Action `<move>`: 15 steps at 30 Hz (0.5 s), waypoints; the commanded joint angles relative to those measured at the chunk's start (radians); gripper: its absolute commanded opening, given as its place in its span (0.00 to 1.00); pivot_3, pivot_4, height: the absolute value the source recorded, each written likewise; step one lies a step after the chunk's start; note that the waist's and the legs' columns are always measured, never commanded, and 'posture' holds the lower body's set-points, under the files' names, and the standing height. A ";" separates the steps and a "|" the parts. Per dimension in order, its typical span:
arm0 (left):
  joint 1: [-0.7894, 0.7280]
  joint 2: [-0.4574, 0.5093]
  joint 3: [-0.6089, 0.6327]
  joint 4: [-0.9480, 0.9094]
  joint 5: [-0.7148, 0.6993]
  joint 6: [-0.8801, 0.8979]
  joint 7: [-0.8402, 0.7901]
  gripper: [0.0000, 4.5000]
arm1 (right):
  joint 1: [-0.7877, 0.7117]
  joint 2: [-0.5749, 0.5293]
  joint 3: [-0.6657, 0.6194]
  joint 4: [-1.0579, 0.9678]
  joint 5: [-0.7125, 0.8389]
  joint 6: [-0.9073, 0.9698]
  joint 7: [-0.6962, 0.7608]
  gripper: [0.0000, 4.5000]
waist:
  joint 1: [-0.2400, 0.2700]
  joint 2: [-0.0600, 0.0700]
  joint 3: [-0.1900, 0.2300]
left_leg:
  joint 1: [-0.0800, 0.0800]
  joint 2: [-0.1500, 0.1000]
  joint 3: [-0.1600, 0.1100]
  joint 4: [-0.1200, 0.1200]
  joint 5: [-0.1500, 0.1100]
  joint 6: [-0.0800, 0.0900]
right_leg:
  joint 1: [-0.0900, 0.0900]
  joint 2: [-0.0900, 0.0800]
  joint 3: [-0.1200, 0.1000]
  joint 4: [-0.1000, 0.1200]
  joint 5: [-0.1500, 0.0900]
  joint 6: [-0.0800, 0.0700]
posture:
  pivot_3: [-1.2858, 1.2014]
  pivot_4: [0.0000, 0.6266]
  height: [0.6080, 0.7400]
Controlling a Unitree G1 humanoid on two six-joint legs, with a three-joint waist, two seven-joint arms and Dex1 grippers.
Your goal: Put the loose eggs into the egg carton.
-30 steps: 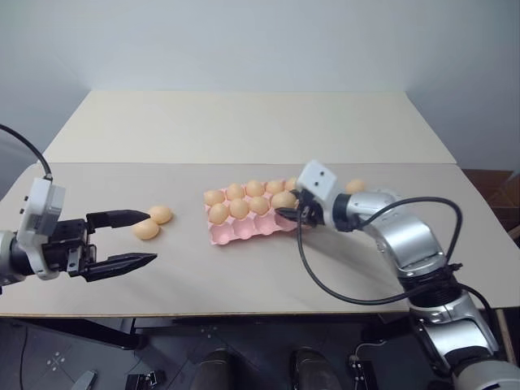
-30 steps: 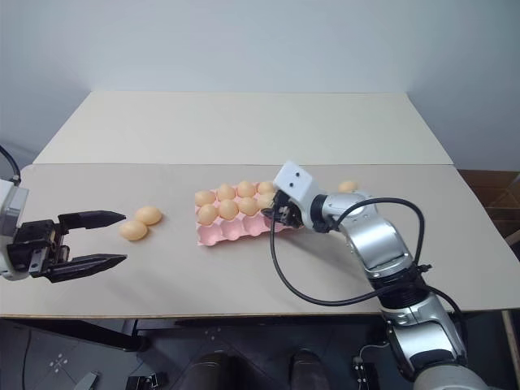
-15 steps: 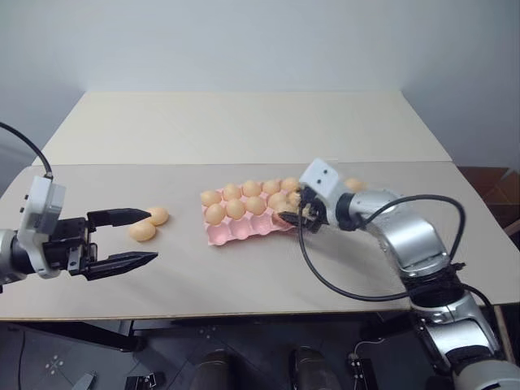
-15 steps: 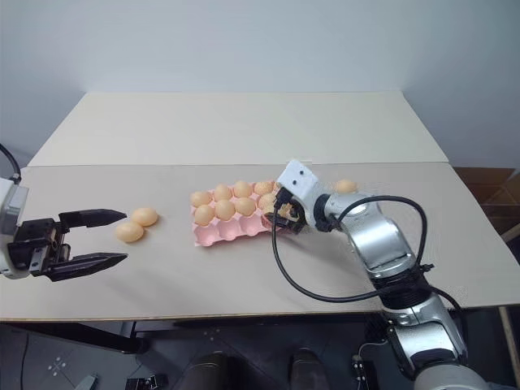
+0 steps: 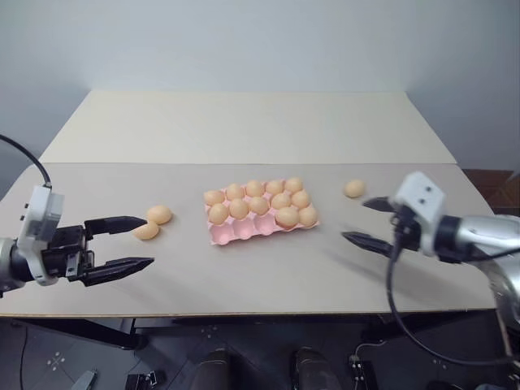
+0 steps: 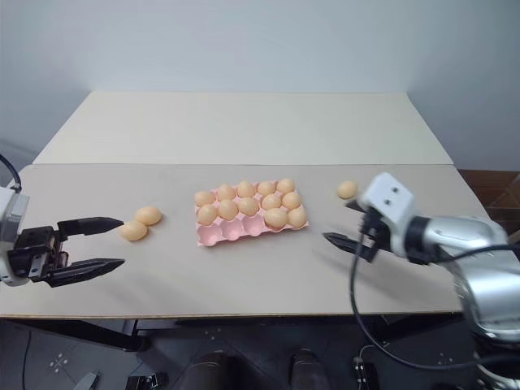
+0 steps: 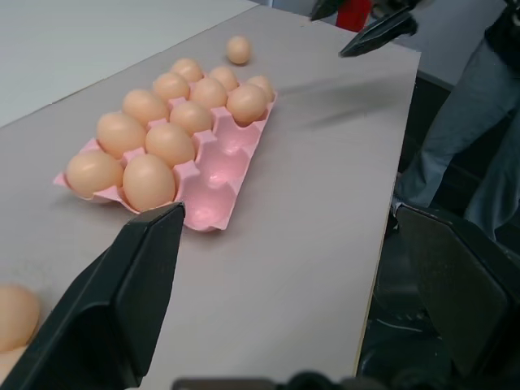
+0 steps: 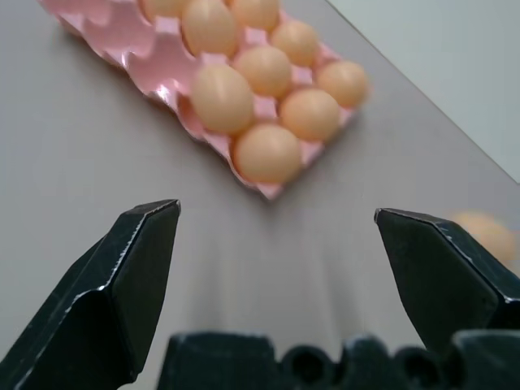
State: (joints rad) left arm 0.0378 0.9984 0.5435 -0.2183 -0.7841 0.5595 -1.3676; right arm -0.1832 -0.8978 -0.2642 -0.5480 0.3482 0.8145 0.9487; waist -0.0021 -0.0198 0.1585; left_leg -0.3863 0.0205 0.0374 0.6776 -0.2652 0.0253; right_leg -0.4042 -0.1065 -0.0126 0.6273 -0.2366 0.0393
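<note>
Since the earlier frame, the right end effector (image 5: 363, 221) has drawn back from the egg carton (image 5: 260, 218) toward the right, empty, fingers spread apart. On the surface (image 5: 244, 130), two loose eggs (image 5: 153, 223) lie near the left end effector (image 5: 130, 242), whose fingers are also apart; another egg (image 5: 353, 188) lies right of the carton.

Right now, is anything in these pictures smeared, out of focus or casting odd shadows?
Left wrist view: the table carries a smeared streak of shadow beside the egg carton, under the right pincer. Right wrist view: the loose egg at the edge is soft and hazy, while the eggs in the carton look sharper. Left eye view: even light, faint shadows under the left pincer.
</note>
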 commanded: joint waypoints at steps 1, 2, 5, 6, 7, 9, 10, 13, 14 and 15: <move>0.003 0.004 0.035 -0.006 0.001 -0.032 -0.008 1.00 | 0.111 -0.007 -0.096 -0.008 0.014 -0.114 0.043 1.00 | -0.001 0.000 0.000 | 0.001 0.000 0.000 0.000 0.000 0.000 | 0.000 0.000 0.000 0.000 0.000 0.000 | 0.52 0.24 1.00; 0.003 0.001 0.033 -0.006 0.001 -0.035 -0.005 1.00 | 0.135 -0.002 -0.104 -0.003 0.019 -0.134 0.044 1.00 | -0.003 0.000 0.000 | 0.001 0.001 0.001 0.000 0.000 0.000 | 0.000 0.001 0.000 0.000 0.000 0.000 | 0.52 0.24 1.00; -0.003 -0.008 0.025 -0.007 -0.003 -0.042 0.002 1.00 | 0.157 0.011 -0.103 0.013 0.023 -0.148 0.014 1.00 | -0.011 0.000 0.000 | 0.002 0.002 0.002 0.001 0.001 -0.001 | 0.000 0.002 0.002 0.001 0.000 0.000 | 0.52 0.24 1.00; -0.010 -0.012 0.022 -0.006 -0.005 -0.043 0.007 1.00 | 0.150 0.011 -0.097 0.019 0.025 -0.148 0.003 1.00 | -0.012 0.000 0.000 | 0.002 0.003 0.002 0.001 0.001 -0.001 | 0.000 0.002 0.003 0.001 0.000 0.000 | 0.52 0.24 1.00; -0.022 -0.018 0.019 -0.004 -0.011 -0.044 0.012 1.00 | 0.135 0.011 -0.090 0.027 0.028 -0.146 -0.007 1.00 | -0.011 0.000 0.000 | 0.002 0.004 0.003 0.001 0.001 -0.001 | 0.000 0.003 0.003 0.001 0.000 0.000 | 0.52 0.24 1.00; -0.053 -0.029 0.018 0.001 -0.032 -0.033 0.027 1.00 | 0.095 0.010 -0.080 0.043 0.047 -0.134 -0.021 1.00 | -0.010 -0.001 0.000 | 0.002 0.007 0.003 0.002 0.001 -0.001 | 0.000 0.005 0.003 0.000 0.001 -0.001 | 0.52 0.24 1.00; -0.065 -0.033 0.019 0.003 -0.042 -0.026 0.033 1.00 | 0.079 0.010 -0.075 0.050 0.056 -0.127 -0.027 1.00 | -0.009 -0.001 0.000 | 0.002 0.008 0.003 0.002 0.001 -0.001 | 0.000 0.006 0.003 0.000 0.001 -0.002 | 0.52 0.24 1.00; -0.122 -0.041 0.016 0.021 -0.063 -0.014 0.054 1.00 | -0.026 0.019 -0.006 0.118 0.035 -0.118 -0.072 1.00 | -0.010 -0.001 0.000 | 0.001 0.010 0.004 0.002 0.001 -0.001 | 0.000 0.010 0.003 -0.001 0.002 -0.003 | 0.52 0.24 1.00; -0.141 -0.040 0.012 0.024 -0.064 -0.015 0.061 1.00 | -0.087 0.031 0.044 0.166 0.006 -0.117 -0.100 1.00 | -0.011 -0.001 0.001 | 0.001 0.010 0.004 0.001 0.001 -0.001 | -0.001 0.010 0.003 -0.001 0.002 -0.004 | 0.52 0.24 1.00; -0.157 -0.039 0.006 0.027 -0.064 -0.016 0.064 1.00 | -0.153 0.049 0.098 0.229 -0.030 -0.116 -0.133 1.00 | -0.016 -0.001 0.001 | 0.001 0.011 0.004 0.001 0.001 -0.001 | -0.001 0.011 0.004 -0.001 0.003 -0.004 | 0.52 0.24 1.00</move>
State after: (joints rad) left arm -0.0956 0.9537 0.5414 -0.1873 -0.8269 0.5456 -1.3128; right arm -0.2847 -0.8620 -0.2129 -0.3742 0.3589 0.6932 0.8626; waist -0.0186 -0.0211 0.1593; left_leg -0.3844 0.0324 0.0423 0.6791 -0.2644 0.0238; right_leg -0.4054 -0.0940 -0.0077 0.6265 -0.2332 0.0338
